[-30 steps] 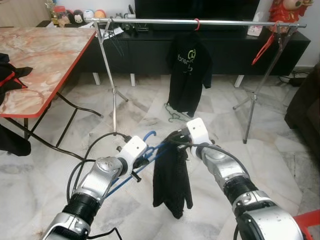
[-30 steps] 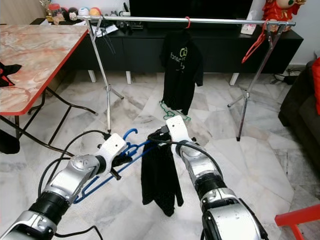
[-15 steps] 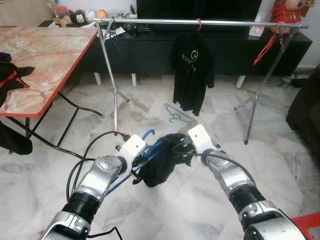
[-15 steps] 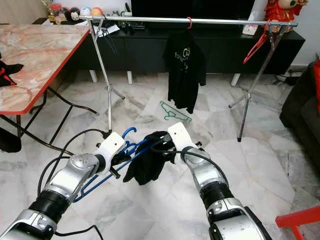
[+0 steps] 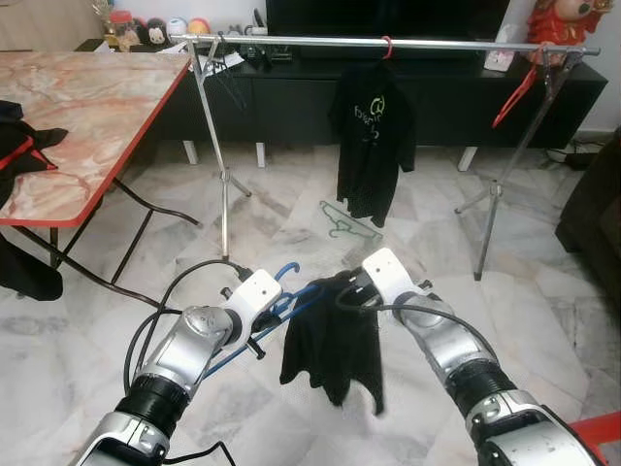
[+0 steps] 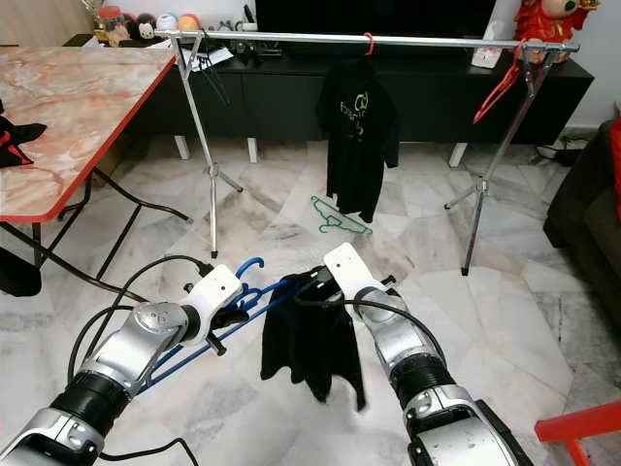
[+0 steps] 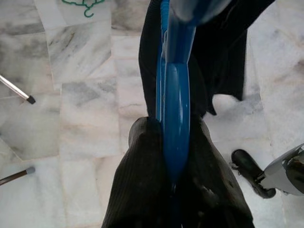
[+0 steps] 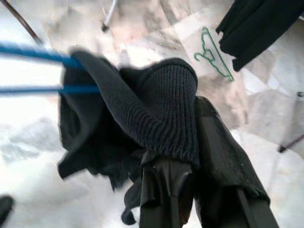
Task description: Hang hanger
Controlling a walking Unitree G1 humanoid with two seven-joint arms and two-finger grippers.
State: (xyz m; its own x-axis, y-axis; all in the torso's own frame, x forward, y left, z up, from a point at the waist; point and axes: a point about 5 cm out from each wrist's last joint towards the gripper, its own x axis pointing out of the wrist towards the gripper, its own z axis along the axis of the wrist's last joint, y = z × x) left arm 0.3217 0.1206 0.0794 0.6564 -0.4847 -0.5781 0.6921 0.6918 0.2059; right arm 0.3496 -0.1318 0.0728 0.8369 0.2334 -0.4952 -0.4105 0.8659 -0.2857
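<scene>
Left eye view: left tool (image 5: pixel 260 313) clamps the blue hanger (image 5: pixel 291 299), right tool (image 5: pixel 355 289) pinches the black garment (image 5: pixel 333 342), which, only half threaded, could slide off to the floor (image 5: pixel 291 209).

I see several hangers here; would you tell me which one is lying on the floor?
The green hanger, flat on the tiles below the hung black shirt. The blue hanger is in the left gripper; the red ones hang on the rail.

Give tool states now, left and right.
Left tool: shut on the blue hanger.
Right tool: shut on the black garment.
</scene>
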